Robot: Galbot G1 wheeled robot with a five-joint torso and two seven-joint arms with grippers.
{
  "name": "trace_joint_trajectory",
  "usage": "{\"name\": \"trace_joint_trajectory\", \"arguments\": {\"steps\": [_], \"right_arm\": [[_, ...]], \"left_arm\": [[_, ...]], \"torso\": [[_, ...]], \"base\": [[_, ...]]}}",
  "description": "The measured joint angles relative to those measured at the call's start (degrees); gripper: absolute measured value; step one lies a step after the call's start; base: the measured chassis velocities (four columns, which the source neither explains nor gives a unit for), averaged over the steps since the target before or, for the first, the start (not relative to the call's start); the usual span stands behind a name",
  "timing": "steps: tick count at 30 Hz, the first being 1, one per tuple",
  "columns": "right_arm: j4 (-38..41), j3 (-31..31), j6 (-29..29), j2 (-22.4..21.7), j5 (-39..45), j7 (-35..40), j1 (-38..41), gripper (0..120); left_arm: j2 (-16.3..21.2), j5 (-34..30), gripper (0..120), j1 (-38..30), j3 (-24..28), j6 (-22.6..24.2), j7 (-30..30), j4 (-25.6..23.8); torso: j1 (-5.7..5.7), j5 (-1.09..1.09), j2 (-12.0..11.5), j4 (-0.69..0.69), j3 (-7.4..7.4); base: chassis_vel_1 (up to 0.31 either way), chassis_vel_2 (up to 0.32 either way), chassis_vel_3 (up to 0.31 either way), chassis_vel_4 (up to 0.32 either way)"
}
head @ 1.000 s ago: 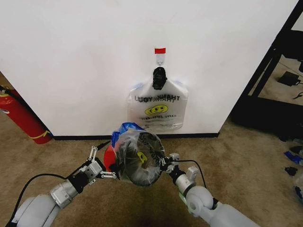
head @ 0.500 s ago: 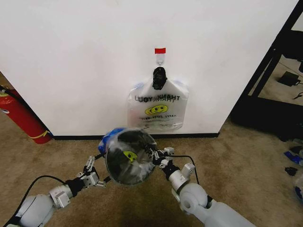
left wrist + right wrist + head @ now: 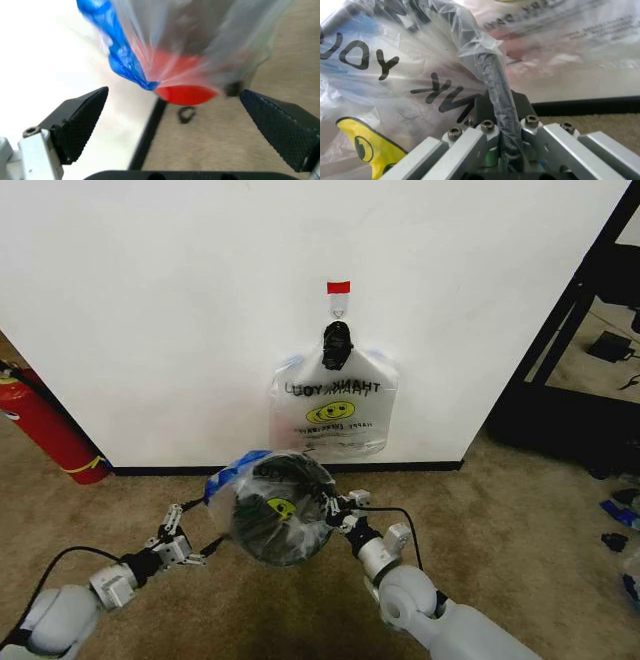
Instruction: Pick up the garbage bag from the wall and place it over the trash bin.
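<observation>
Between both grippers, garbage bag (image 3: 268,505)

Clear garbage bag (image 3: 272,505) stretched over the black trash bin (image 3: 262,525)

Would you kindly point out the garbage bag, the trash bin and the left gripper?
garbage bag (image 3: 283,507): head view, yellow smiley print.
trash bin (image 3: 185,94): left wrist view, red base below the bag.
left gripper (image 3: 178,541): head view, between its open fingertips.

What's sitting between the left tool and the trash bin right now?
Nothing solid. In the head view the open left tool sits beside the trash bin, bare carpet under the gap. The left wrist view shows the garbage bag draped ahead of its fingers.
</observation>
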Motion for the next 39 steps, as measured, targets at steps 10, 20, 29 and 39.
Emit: {"name": "trace_joint_trajectory", "arguments": {"steps": [10,20,29,39], "right_arm": [[-0.8,0.2,2.1,2.2,1.8,0.3,-1.0,0],[1.3,0.2,3.8,3.6,-1.6,4.1,-3.7,0],[3.4,-0.5,4.7,4.7,-9.6,10.2,-6.5,0],[3.1,-0.7,7.0,3.9,-13.9,5.5,-8.3,0]], "left_arm": [[-1.0,-13.4,100,2.8,-3.3,0.4,6.8,-6.3],[-3.7,-20.1,78,11.8,8.9,17.3,-29.1,-24.3],[-8.0,-26.6,43,7.8,32.2,46.2,-54.7,-32.9],[-11.3,-32.6,7,1.9,32.9,54.8,-64.4,-31.3]], "torso": [[0.0,-0.01,0.0,0.0,0.0],[0.0,0.0,0.0,0.01,-0.01],[0.0,0.0,0.0,0.0,-0.01],[0.0,-0.01,0.0,0.01,0.0]], "base": [[0.0,0.0,0.0,0.0],[0.0,0.0,0.0,0.0],[0.0,0.0,0.0,0.0],[0.0,0.0,0.0,0.0]]}}
